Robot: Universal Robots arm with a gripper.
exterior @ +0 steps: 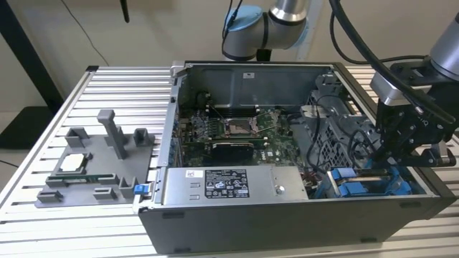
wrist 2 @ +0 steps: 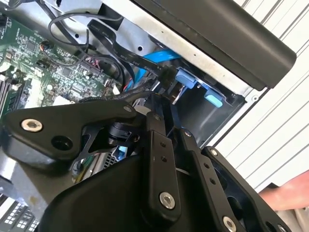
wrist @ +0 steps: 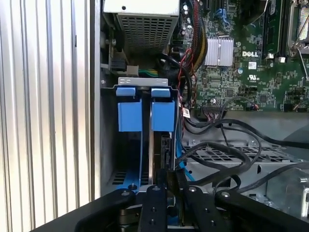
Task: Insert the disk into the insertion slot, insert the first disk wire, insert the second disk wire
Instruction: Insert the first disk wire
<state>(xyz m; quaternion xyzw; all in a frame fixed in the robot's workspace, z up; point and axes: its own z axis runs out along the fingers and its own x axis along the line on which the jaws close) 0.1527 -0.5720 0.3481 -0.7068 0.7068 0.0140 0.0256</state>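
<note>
Table (exterior: 115, 86) carries the open case (exterior: 287, 231), and we place everything against that case. The power-supply box (exterior: 283, 180) lies along the case wall nearest the exterior camera. The insertion slot (wrist: 143, 81) sits in the case corner just beside that box, toward the exterior view's right. The gripper (exterior: 401, 161) hangs low over that corner, in among the cabling. We cannot tell whether it is clamped on anything or closed empty. The disk (wrist: 162, 116) looks seated: it stands on edge inside the slot, with its blue carrier tabs at the slot mouth. So we judge the disk step done and a wire step in hand. In the second wrist view a black flat wire (wrist 2: 112, 46) and a blue wire (wrist 2: 159, 57) run down into the same case corner, ending just ahead of the gripper. We can't make out the plug or the disk's port.

Doing this step well:
- Square the plug's keyed face to the port before applying any force.
- Push straight along the port axis, with no side load on the carrier tabs.
- Route loose black loops (wrist: 217, 164) clear of the path so nothing gets pinched.
- Leave slack in the wire.
- Stop pushing once the plug bottoms out, since cocking it risks bending the port.
</note>
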